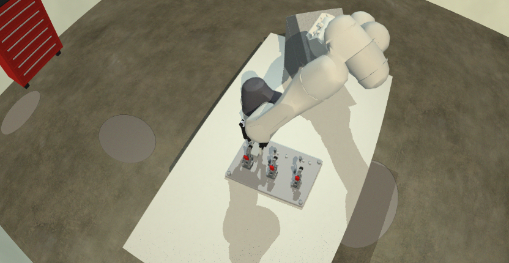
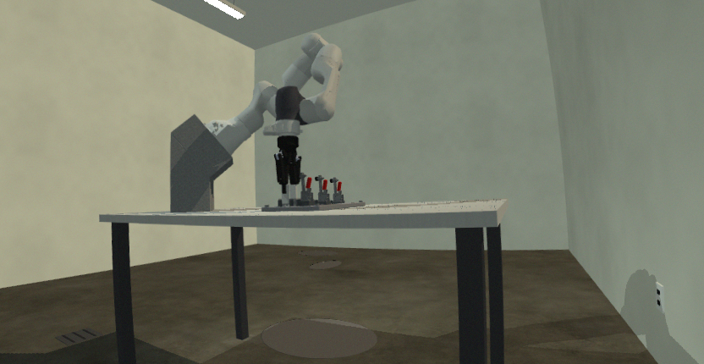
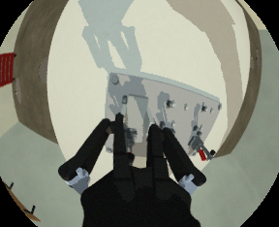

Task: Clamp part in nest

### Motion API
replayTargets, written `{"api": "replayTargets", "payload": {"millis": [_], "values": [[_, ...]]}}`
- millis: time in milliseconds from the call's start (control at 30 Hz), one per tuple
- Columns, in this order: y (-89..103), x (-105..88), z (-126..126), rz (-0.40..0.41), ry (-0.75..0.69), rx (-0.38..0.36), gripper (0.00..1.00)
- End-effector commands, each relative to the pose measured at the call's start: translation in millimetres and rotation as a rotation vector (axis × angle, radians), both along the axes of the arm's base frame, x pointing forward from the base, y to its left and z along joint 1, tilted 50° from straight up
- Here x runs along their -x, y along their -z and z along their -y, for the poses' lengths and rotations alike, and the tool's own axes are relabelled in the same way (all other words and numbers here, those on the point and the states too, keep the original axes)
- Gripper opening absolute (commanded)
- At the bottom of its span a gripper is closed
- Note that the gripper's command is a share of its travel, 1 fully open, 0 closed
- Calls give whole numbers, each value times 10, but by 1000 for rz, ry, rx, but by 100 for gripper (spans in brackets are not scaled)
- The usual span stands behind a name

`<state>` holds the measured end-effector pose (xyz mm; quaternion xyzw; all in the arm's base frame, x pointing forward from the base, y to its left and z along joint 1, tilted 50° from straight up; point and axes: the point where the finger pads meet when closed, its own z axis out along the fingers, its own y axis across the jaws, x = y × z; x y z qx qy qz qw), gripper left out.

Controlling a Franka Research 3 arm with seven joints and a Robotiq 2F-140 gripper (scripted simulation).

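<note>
Though half-hidden from above, claw (image 1: 255, 147) (image 2: 288, 197) (image 3: 135, 111) around pale part (image 1: 255, 151) (image 3: 138, 105) in wrist view.

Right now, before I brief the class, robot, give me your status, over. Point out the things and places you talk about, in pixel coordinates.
End effector (image 1: 255, 147) (image 2: 288, 198) (image 3: 135, 111) shut on the rectangular part (image 1: 255, 151) (image 3: 138, 109). Part over fixture plate (image 1: 283, 177) (image 2: 325, 208) (image 3: 179, 116); seating unclear. Neighbouring toggle clamp (image 1: 248, 162) (image 2: 307, 196) open, bar raised.

The arm (image 1: 322, 77) (image 2: 295, 74) is creamy white, built of smooth, rounded tubular links with bulbous joints; thin dark seam lines cross its fat upper sections; near its foot sits a pale, angular piece with small dark details; the wrist section (image 1: 257, 94) (image 2: 288, 102) is a charcoal, dome-ended barrel, with a pale flange (image 2: 283, 127) below; the gripper (image 1: 253, 145) (image 2: 289, 189) (image 3: 135, 111) is matte black, with slim angular linkages, silvery-grey joint pieces and long, straight fingers.
</note>
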<state>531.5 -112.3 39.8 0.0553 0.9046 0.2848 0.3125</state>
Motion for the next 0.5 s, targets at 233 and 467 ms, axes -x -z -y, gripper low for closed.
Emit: {"api": "replayTargets", "payload": {"millis": [233,467], "values": [[1,-11,22,2,2,6,0],[2,-21,40,2,2,6,0]]}}
